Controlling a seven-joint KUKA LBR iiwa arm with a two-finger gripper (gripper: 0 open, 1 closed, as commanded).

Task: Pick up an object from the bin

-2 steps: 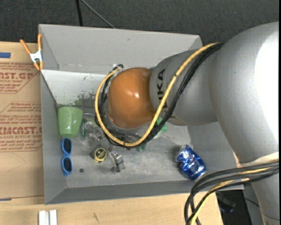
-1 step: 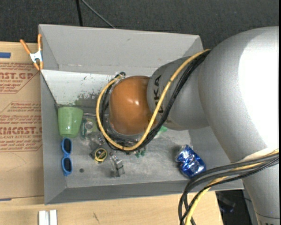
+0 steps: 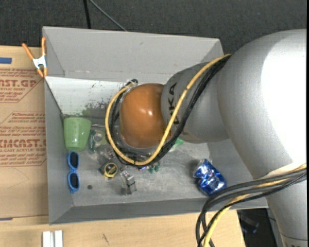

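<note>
Gripper (image 3: 124, 175) over small clutter at the middle of the bin (image 3: 134, 50), beside a yellow-and-black ring (image 3: 109, 170). Whether it is released or clenched cannot be told. The ring is probably light, stiff and slippery, best pinched across its rim.

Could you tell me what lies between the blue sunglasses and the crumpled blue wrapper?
Camera view: a yellow-ringed piece and a small grey piece, then bare bin floor.

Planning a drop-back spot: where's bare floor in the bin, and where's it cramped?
Bare floor lies between the blue crumpled wrapper and the small clutter under the orange wrist cover, along the front wall. Crowded at the view's left: green cup, blue sunglasses and the clutter sit close together.
</note>
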